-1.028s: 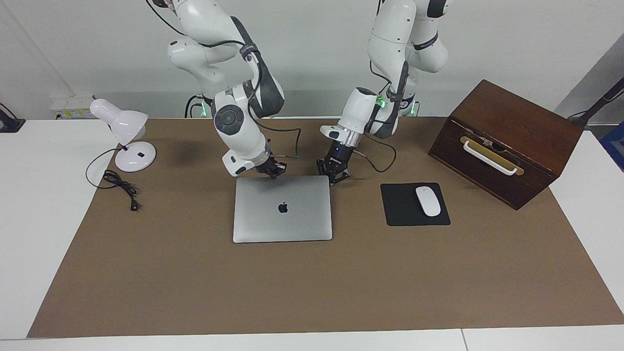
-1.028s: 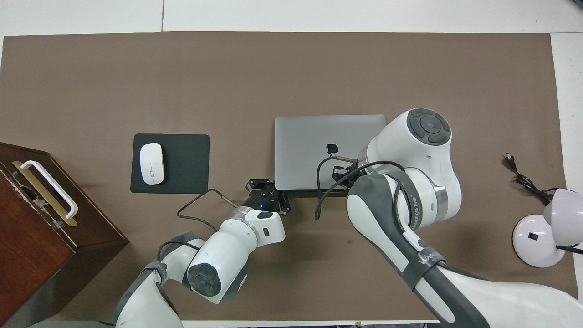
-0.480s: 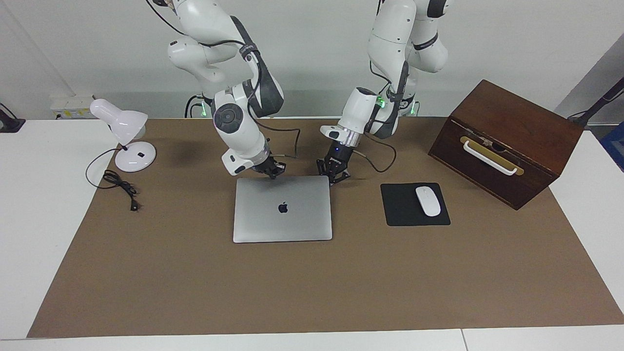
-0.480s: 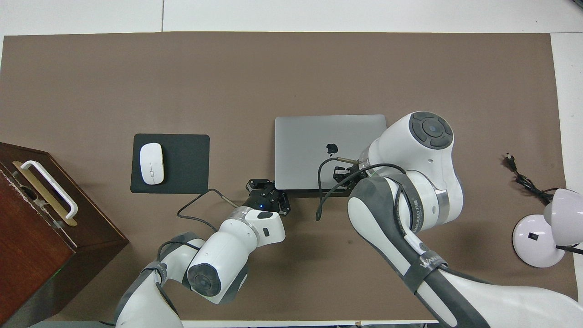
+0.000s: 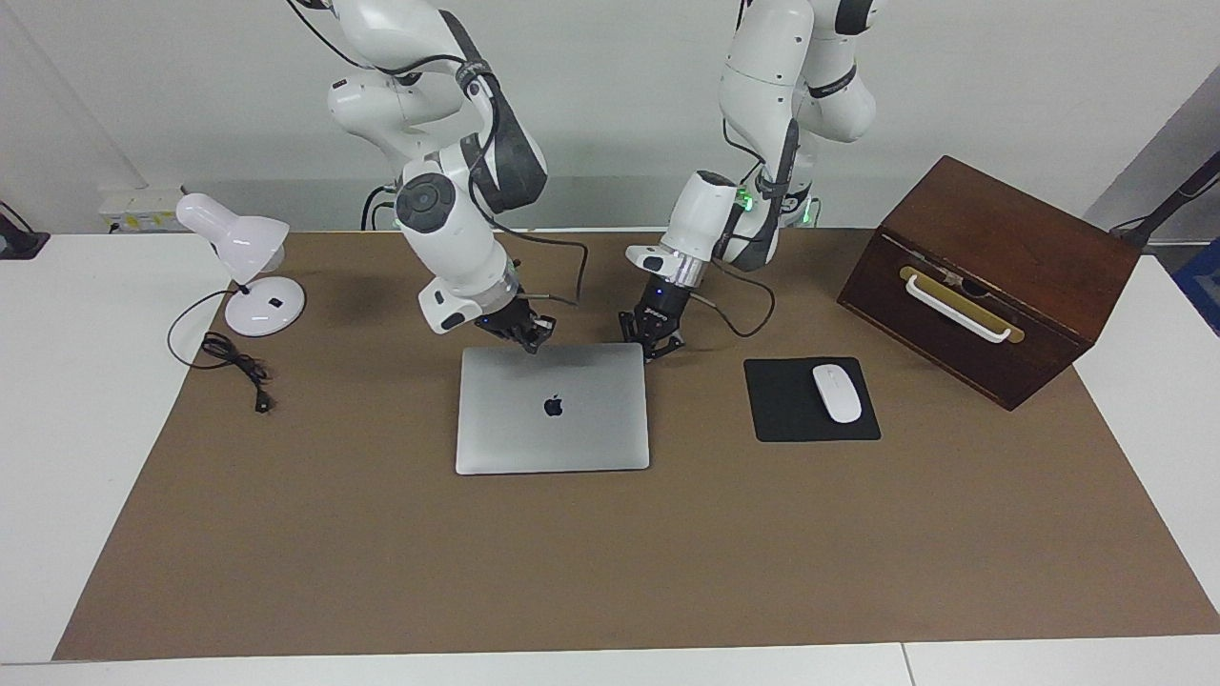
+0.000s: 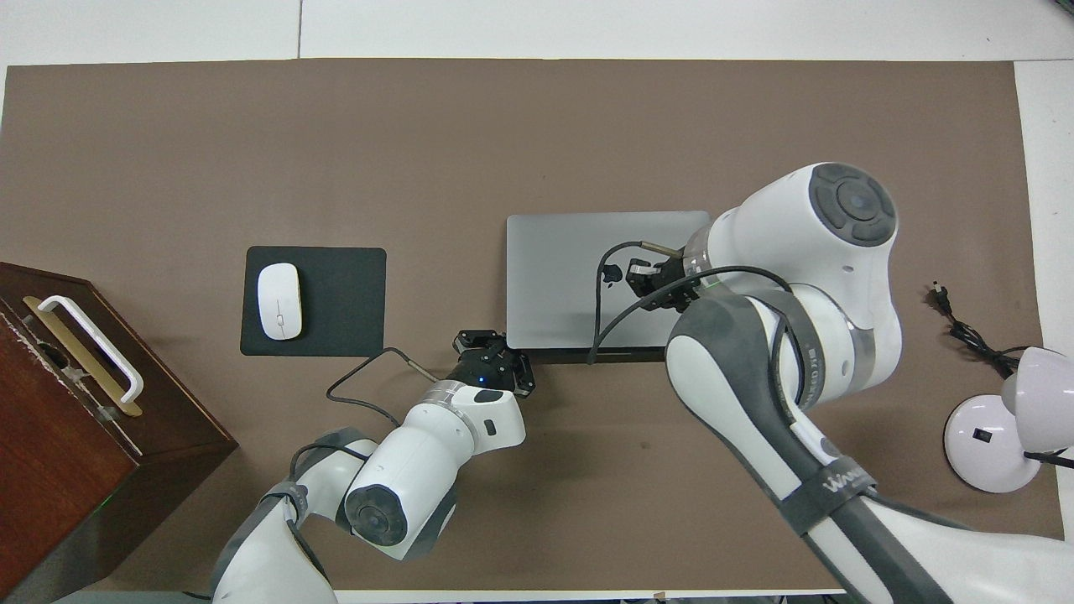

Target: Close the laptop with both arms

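Hovering over the closed laptop (image 5: 552, 408) lying flat mid-counter (image 5: 610, 572), our right end effector (image 5: 527, 333) held nothing, while our left end effector (image 5: 652, 343) sat empty beside its corner, openings we cannot tell.

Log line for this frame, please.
laptop: lid shut, flat | right tool: over laptop's robot-side edge | left tool: beside its corner | task: looks done
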`<state>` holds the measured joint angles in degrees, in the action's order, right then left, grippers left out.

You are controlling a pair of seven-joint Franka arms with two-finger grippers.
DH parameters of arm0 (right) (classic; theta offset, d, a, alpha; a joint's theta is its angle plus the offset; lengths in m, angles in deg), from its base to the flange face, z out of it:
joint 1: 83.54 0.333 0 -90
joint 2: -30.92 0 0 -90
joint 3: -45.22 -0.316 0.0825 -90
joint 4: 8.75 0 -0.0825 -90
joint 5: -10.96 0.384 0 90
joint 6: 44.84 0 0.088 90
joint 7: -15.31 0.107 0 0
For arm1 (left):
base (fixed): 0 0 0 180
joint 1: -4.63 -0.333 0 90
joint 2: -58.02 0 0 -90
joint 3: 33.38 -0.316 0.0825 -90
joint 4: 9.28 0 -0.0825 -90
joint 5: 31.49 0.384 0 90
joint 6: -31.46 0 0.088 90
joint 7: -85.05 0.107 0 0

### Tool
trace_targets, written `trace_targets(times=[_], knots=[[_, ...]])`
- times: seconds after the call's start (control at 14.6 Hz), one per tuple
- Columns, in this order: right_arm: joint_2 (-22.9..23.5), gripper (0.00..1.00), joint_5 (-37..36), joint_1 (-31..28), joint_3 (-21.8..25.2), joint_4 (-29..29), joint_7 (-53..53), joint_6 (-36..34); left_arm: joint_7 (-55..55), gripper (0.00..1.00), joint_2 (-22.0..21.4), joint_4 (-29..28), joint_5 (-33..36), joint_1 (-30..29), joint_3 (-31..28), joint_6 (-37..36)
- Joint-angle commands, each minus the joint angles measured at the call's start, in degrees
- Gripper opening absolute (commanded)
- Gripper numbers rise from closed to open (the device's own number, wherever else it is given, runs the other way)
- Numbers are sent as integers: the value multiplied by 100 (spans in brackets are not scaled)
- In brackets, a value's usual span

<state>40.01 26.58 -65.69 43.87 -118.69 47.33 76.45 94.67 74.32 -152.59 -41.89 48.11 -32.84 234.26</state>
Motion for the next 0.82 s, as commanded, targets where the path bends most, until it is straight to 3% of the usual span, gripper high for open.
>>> trace_targets(times=[0.0, 0.14, 0.34, 0.55, 0.75], knots=[[75, 0, -862, -535, -32, 524, -151, 360, -57, 0, -21, -374, -59, 100, -80, -215], [189, 0, -1481, -957, -41, 1182, -903, 212, -49, 0, -240, -400, -59, -23, -80, -258], [190, 18, -1649, -1599, -23, 2000, -2609, -532, -57, 0, -486, -426, -59, -41, -80, -521], [137, 47, -1658, -1942, -14, 2844, -3192, -1719, -57, 0, -995, -435, -59, -146, -80, -1292], [-99, 100, -1658, -2075, 3, 3075, -3333, -2362, 30, 0, -1759, -426, -59, -383, -89, -2548]])
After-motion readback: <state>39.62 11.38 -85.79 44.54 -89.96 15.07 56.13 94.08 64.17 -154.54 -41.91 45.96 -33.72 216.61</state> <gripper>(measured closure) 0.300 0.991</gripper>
